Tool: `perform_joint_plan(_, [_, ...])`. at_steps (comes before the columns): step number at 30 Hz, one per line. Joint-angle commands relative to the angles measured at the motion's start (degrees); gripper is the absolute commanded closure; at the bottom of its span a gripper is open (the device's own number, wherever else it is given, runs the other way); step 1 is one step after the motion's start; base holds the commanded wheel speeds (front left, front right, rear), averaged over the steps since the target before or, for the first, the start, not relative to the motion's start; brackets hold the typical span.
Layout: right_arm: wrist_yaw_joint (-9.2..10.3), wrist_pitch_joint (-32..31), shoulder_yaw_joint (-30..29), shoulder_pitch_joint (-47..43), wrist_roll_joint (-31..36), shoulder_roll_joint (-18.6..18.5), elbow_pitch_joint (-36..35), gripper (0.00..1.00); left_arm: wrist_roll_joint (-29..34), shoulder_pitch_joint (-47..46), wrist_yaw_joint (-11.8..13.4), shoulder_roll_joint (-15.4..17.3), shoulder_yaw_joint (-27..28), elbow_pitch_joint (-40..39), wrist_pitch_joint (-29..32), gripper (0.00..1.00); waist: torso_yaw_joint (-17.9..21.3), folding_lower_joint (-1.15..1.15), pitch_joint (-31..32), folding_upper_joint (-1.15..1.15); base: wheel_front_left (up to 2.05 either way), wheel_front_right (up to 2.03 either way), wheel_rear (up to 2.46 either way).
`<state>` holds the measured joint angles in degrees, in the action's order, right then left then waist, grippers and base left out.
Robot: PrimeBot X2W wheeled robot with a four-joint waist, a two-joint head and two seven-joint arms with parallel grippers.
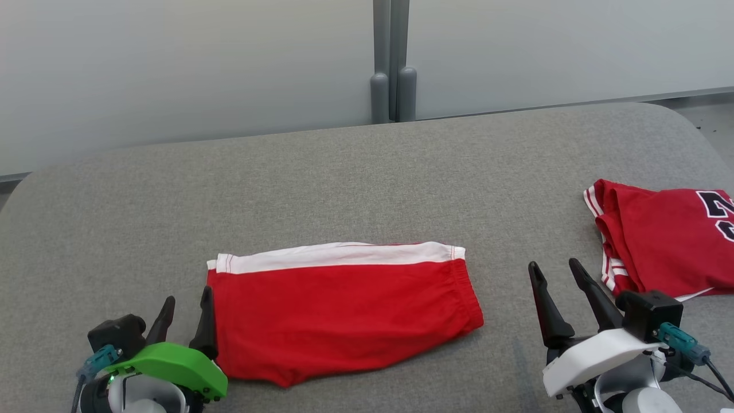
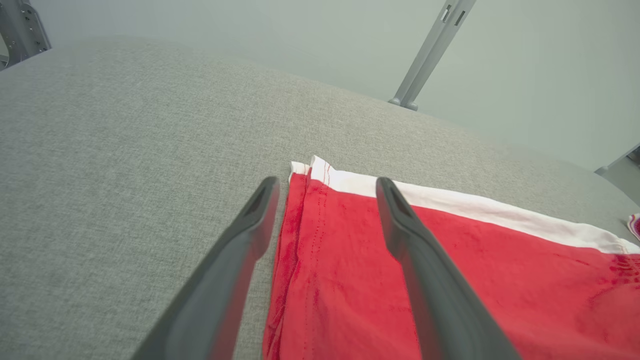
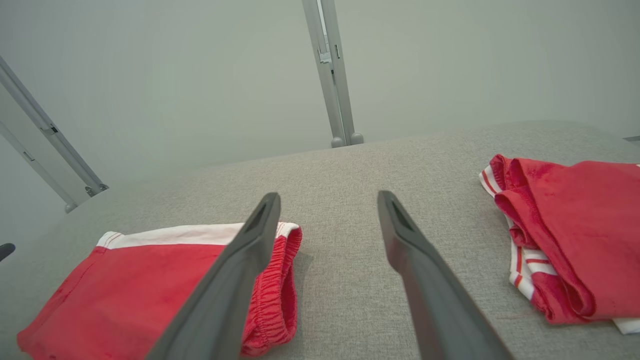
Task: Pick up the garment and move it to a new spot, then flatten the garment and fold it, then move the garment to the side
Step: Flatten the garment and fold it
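the red shorts (image 1: 344,310) are seen lying folded, white band to the far side, near the front middle of the grey padded table (image 1: 344,183). the left gripper (image 1: 188,295) is held spread wide at their left edge with nothing gripped, and the right gripper (image 1: 555,265) is likewise spread and empty between the shorts and a red jersey (image 1: 665,241). the fold is judged done, with the move to the side left. if only the top layer were pinched at the left edge, the fold could be pulled open. if the cloth were dragged, it could be bunched, or pushed against the jersey. in the left wrist view the stacked hems and stitching are shown, one finger over cloth and one over bare table. the gathered waistband end is shown in the right wrist view, and the jersey's black print in the head view.
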<state>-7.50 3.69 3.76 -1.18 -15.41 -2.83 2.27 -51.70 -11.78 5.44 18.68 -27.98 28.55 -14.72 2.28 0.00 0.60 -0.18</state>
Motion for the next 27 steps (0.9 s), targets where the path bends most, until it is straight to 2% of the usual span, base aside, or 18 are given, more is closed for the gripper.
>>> perform_joint_plan(1, [0.02, -0.4, -0.6, -0.9, 0.6, -0.2, 0.4, 0.00, 2.0, 1.7, 0.8, 0.6, 1.1, -3.0, -0.5, 0.00, -0.6, 0.00, 0.2, 0.18, 0.00, 0.00, 0.00])
perform_joint_plan(7, [0.02, -2.6, -1.8, -1.2, 0.6, -0.1, 2.8, 0.00, 6.8, 5.8, 3.1, -0.5, 5.2, -13.7, -0.4, 0.00, -2.8, 0.00, 0.3, 0.18, 0.00, 0.00, 0.00])
perform_joint_plan(12, [0.02, -3.8, -0.7, -0.6, -0.9, -0.1, 5.1, 0.00, 8.9, 8.6, 4.3, -1.5, 6.4, -18.1, -0.4, 0.00, -4.9, 0.00, 0.2, 0.18, 0.00, 0.00, 0.00])
perform_joint_plan(21, [0.01, -3.0, 1.4, 3.6, -7.0, -0.2, 15.8, 0.00, 11.1, 12.2, 4.7, -3.3, 7.6, -20.9, -0.4, 0.00, -9.5, 0.00, -0.6, 0.18, 0.00, 0.00, 0.00])
perform_joint_plan(27, [0.01, -0.4, 1.1, 6.8, -11.2, -0.2, 25.0, 0.00, 12.6, 12.6, 4.0, -4.4, 7.1, -21.2, -0.4, 0.00, -11.8, 0.00, -1.7, 0.18, 0.00, 0.00, 0.00])
